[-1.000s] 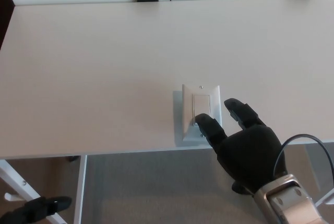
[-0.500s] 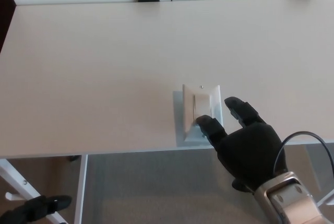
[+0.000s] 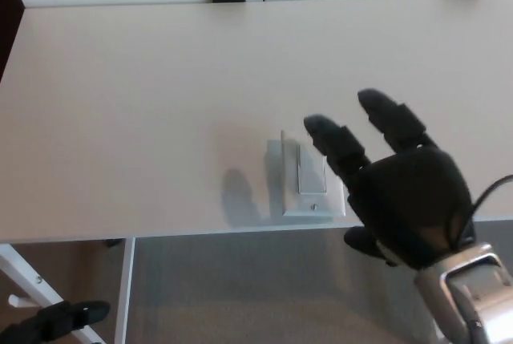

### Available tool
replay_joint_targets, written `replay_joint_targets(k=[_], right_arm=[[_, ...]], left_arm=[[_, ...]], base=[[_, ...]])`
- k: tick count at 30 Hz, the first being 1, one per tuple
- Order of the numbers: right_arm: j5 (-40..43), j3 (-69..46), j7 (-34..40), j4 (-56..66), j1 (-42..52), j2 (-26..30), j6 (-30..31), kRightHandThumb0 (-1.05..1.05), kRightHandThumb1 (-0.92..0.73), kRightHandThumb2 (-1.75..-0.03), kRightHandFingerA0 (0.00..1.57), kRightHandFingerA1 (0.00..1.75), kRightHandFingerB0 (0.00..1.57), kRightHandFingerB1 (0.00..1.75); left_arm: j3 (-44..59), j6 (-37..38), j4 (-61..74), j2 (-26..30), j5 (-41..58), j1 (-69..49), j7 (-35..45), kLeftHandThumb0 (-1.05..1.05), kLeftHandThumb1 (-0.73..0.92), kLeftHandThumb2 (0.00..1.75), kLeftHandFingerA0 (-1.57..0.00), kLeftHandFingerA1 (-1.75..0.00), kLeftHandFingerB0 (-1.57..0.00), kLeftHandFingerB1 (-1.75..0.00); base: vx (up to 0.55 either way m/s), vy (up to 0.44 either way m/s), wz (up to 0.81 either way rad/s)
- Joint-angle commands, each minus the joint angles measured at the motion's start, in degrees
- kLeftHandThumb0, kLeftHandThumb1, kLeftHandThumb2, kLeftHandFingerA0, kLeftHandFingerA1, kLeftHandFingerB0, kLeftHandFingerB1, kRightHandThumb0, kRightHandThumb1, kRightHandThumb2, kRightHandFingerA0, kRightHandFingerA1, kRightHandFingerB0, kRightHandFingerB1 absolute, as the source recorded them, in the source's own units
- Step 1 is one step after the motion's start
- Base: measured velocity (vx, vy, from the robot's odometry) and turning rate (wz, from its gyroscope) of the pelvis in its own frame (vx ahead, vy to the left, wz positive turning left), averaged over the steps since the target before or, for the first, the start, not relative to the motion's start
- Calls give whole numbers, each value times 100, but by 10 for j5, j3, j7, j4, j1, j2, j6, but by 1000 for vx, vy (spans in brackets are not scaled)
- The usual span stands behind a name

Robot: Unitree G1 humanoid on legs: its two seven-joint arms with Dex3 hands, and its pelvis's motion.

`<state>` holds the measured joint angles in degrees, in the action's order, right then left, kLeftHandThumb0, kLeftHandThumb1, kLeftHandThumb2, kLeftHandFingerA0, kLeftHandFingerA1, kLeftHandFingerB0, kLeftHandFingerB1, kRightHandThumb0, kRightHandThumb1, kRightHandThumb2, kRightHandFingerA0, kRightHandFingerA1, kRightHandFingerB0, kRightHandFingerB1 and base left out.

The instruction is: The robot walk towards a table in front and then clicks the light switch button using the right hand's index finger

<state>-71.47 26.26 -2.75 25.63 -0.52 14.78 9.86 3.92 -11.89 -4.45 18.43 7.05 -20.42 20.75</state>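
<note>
At the lower left edge, the left hand (image 3: 52, 319) hangs below the pale table (image 3: 144, 103), its fingers too unclear to judge. The light switch (image 3: 309, 184) sits near the table's front edge. Over it, the right hand (image 3: 401, 192), fingers spread and empty, has lifted off the rocker; the press looks done.
</note>
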Motion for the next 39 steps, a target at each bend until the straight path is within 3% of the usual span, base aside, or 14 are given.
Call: replay_joint_targets(k=[1, 2, 5, 6, 9, 11, 16, 17, 20, 22, 27, 31, 32, 39], right_arm=[[55, -31, -37, 98, 68, 23, -24, -78, -38, -58, 0, 8, 0, 23], [66, -40, -33, 131, 107, 34, -35, -63, -37, -80, 0, 9, 0, 3], [88, -63, -12, 191, 199, 57, -61, -71, -27, -68, 0, 0, 6, 13], [95, -71, -6, 202, 224, 63, -67, -78, -36, -57, 0, 0, 0, 28], [119, -101, 9, 226, 306, 80, -89, -70, -34, -56, 0, 2, 1, 27], [161, -143, 35, 212, 397, 97, -109, -63, -27, -64, 0, 2, 7, 13], [251, -193, 83, 145, 489, 76, -153, -57, -28, -62, 0, 1, 7, 11], [275, -198, 102, 121, 497, 72, -179, -50, -34, -70, 0, 13, 0, 13], [347, -199, 135, 32, 511, 49, -246, -50, -39, -67, 0, 0, 12, 9], [363, -195, 180, -89, 489, 27, -293, -54, -37, -65, 0, 2, 9, 11], [391, -216, 151, -210, 435, -8, -273, -50, -31, -65, 0, 18, 6, 17], [455, -233, 95, -271, 400, -17, -300, -49, -41, -67, 0, 12, 4, 21], [462, -237, 88, -275, 399, -19, -300, -50, -30, -69, 0, 24, 0, 23], [466, -246, 90, -324, 385, -25, -329, -52, -31, -69, 0, 23, 0, 22]], left_arm=[[3, -9, -1, 13, -5, -6, 6, -31, 77, 63, -43, -44, -36, -39], [4, -9, -2, 14, -5, -7, 7, -30, 77, 63, -43, -44, -36, -39], [3, -10, 0, 14, -8, -10, 5, -30, 77, 63, -45, -44, -37, -39], [3, -10, -1, 13, -7, -12, 4, -29, 78, 63, -45, -44, -37, -39], [4, -6, -8, 11, -4, -15, 5, -29, 78, 63, -44, -44, -37, -39], [4, -4, -12, 7, -4, -20, 4, -28, 77, 62, -45, -44, -36, -38], [0, 12, -15, 5, -6, -30, 7, -29, 78, 63, -44, -45, -37, -39], [0, 14, -19, 2, -4, -31, 7, -30, 78, 63, -44, -45, -38, -40], [-2, 18, -28, -5, -5, -34, 4, -30, 77, 63, -44, -45, -38, -40], [-7, 18, -28, -7, -10, -42, 1, -31, 75, 62, -45, -44, -37, -38], [-4, 21, -31, -11, -5, -49, 3, -32, 77, 63, -44, -45, -37, -39], [3, 35, -40, -13, -1, -51, 3, -32, 77, 63, -42, -43, -37, -39], [2, 31, -39, -13, -2, -51, 2, -31, 77, 63, -43, -44, -37, -39], [9, 43, -47, -13, 3, -63, 6, -31, 77, 63, -43, -44, -36, -39]], base=[[0, 0, 0], [0, 0, 0], [0, 0, 0], [0, 0, 0], [0, 0, 0], [0, 0, 0], [0, 0, 0], [0, 0, 0], [0, 0, 0], [0, 0, 0], [0, 0, 0], [0, 0, 0], [0, 0, 0], [0, 0, 0]])
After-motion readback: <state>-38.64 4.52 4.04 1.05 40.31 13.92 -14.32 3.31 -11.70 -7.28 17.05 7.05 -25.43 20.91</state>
